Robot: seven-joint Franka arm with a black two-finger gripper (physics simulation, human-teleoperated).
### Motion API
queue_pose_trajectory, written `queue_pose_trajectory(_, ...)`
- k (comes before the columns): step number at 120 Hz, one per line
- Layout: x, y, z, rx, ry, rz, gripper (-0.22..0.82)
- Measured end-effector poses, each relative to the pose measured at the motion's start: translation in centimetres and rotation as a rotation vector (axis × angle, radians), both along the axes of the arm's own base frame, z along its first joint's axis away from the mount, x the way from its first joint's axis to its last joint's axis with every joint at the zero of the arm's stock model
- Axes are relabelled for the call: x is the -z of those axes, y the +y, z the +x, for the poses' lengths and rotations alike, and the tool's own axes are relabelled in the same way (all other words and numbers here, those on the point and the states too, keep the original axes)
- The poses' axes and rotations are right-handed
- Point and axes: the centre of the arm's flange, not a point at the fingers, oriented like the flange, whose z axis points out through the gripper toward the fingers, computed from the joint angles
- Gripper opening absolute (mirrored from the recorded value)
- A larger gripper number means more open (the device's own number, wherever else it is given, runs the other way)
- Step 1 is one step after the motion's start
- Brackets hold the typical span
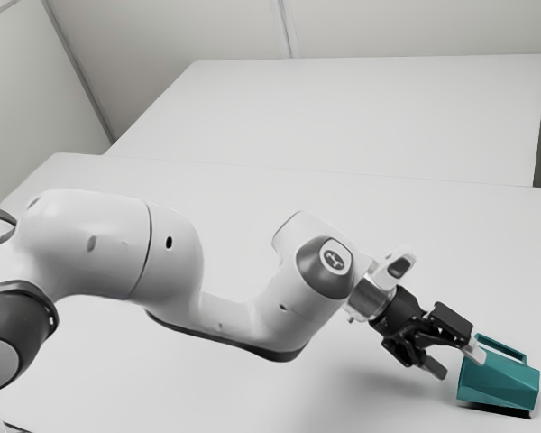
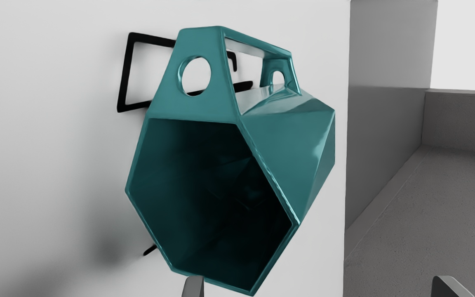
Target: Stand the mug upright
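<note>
My gripper [image 1: 458, 362] stands open at the rim end of the teal mug [image 1: 499, 386], one fingertip overlapping the rim in the exterior view. The mug lies on its side, handle upward, near the exterior view's lower right corner. In the wrist view, the faceted mug [image 2: 291, 144] turns its dark six-sided mouth toward my hand. Wide apart are the tips of the gripper [image 2: 320, 286], one at the mug's rim and the other beyond the mug's side, with no grip on it. Whether the near tip touches the rim, I cannot tell.
The mug lies on a white table [image 1: 207, 388], close to an edge that drops to a grey floor [image 2: 447, 214] in the wrist view. Another white surface [image 1: 361, 113] stands farther back. Dark lines lie beside the mug.
</note>
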Motion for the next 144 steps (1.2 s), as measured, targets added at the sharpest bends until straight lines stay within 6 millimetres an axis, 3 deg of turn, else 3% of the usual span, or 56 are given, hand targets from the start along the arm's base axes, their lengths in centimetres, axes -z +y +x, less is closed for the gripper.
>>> queue_pose_trajectory(35, 1.6, -0.7, 0.5, -0.016, -0.011, -0.034, 0.6)
queue_pose_trajectory(85, 2.4, -1.5, 2.2, 0.009, -0.097, -0.046, 0.6)
queue_pose_trajectory(144, 3.8, -2.3, 1.7, 0.012, -0.111, -0.08, 0.6)
